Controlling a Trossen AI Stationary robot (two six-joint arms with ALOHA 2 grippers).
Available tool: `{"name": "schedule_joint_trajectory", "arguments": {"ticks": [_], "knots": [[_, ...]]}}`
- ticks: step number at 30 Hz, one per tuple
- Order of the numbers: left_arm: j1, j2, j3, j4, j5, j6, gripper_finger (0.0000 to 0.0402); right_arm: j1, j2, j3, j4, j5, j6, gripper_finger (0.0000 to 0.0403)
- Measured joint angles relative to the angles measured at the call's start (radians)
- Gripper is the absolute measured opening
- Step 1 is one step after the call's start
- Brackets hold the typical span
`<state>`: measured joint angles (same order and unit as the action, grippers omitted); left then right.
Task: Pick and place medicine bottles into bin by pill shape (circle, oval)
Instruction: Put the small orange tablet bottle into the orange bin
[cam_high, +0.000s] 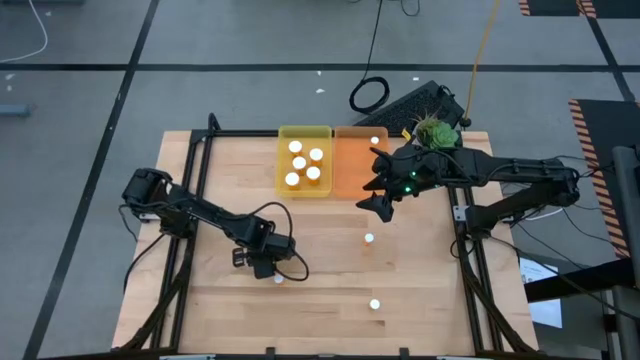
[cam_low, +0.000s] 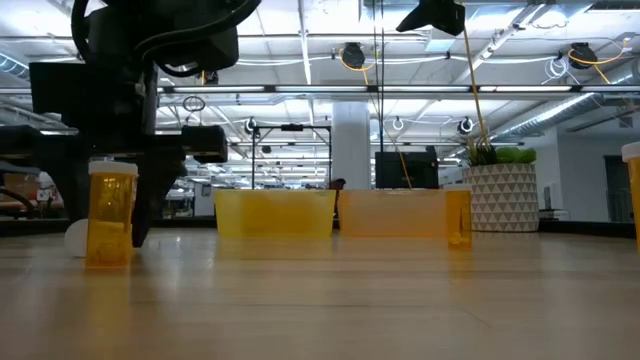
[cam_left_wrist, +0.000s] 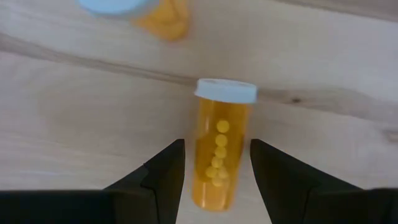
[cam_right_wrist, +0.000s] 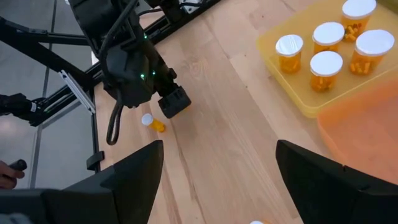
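Observation:
An orange medicine bottle (cam_left_wrist: 221, 149) with a white cap and small round pills lies on its side on the table. My left gripper (cam_left_wrist: 217, 144) is open with one finger on each side of the bottle's lower body, and I see no sure touch. In the low view the same bottle's cap faces the camera. A second bottle (cam_right_wrist: 152, 122) stands upright close by. My right gripper (cam_high: 380, 195) hangs open and empty above the table by the orange bin (cam_high: 352, 170). The yellow bin (cam_high: 286, 135) holds several upright bottles.
One bottle (cam_high: 374, 141) stands in the orange bin. Two more stand loose on the table, one (cam_high: 369, 238) at the middle and one (cam_high: 375, 304) near the front edge. A potted plant (cam_high: 436, 132) and a keyboard (cam_high: 410, 106) sit at the far right.

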<state>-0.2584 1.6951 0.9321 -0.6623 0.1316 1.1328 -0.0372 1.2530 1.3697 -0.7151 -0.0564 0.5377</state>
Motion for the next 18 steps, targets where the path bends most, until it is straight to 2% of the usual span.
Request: {"name": "schedule_joint_trajectory", "arguments": {"ticks": [11,18], "knots": [[0.035,0.000,0.000,0.040,0.000,-0.073,0.0184,0.000,0.000,0.000,0.000,0.001,-0.003,0.0302],[0.076,0.000,0.000,0.039,0.026,-0.118,0.0129,0.000,0.000,0.001,0.000,0.001,-0.003,0.0302]]}}
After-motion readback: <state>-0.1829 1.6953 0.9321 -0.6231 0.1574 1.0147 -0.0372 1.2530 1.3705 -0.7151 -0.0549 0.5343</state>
